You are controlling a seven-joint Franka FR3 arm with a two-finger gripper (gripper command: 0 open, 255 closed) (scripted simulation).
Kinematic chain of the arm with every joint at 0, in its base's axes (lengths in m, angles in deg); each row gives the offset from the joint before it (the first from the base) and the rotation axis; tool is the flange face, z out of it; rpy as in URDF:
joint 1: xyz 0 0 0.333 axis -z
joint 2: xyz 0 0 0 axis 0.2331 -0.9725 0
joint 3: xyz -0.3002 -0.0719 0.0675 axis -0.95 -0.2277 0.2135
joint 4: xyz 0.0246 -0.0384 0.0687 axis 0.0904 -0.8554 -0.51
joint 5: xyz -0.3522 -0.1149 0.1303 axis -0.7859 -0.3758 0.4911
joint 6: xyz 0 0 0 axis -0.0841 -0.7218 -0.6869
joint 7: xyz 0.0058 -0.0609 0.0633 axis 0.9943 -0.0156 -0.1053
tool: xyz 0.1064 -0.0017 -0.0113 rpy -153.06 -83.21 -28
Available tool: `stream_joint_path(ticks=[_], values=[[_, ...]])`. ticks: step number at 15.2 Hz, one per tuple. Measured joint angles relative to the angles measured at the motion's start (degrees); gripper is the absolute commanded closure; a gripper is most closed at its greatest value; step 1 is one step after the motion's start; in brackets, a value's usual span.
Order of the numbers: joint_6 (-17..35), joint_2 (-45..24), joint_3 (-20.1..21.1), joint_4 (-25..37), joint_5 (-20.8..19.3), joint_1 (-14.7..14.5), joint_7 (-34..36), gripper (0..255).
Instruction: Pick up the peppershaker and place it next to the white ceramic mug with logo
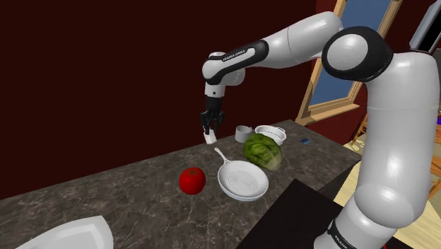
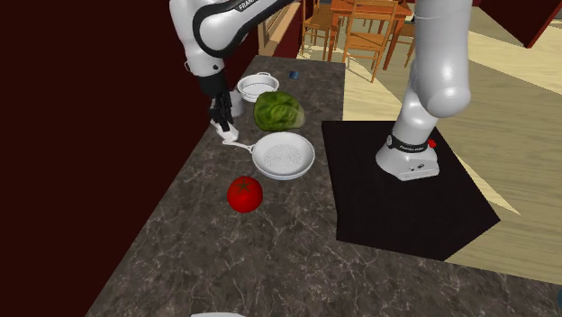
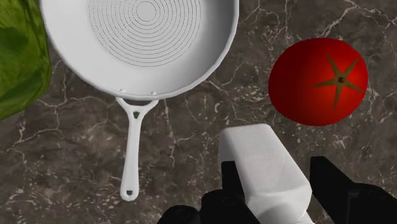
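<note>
**Shaker lifted, drop-off beside the mug is the risky part**

Gripper [image 3: 275, 175] is pinching the white pepper shaker [image 3: 259, 151], which hangs above the counter [image 1: 127, 191] mid-frame in the shoulder view, left of the mug [image 1: 244, 131].

Risks:
- The grip looks to be near one end, so the shaker could twist or slip.
- A tight descent could knock the mug or the bowl [image 1: 271, 134].

Count: one tomato [image 1: 192, 180], one pan [image 1: 242, 179], one lettuce [image 1: 263, 151], one bowl, one mug, one shaker.

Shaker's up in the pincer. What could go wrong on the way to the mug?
The white boxy pepper shaker sticks out well beyond the black pincer, so it might tip or slip. The small white mug sits close to the white bowl and green lettuce; lowering could bump them.
</note>
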Motion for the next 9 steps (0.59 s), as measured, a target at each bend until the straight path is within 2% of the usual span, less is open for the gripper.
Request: stream_joint_path(ticks=[4, 9], values=[[-1.6, -2.3, -1.6, 3.3, -0.5, 2.8, -4.1, 255], [-5.7, -8.0, -3.6, 12.5, -1.5, 6.1, -8.8, 255]])
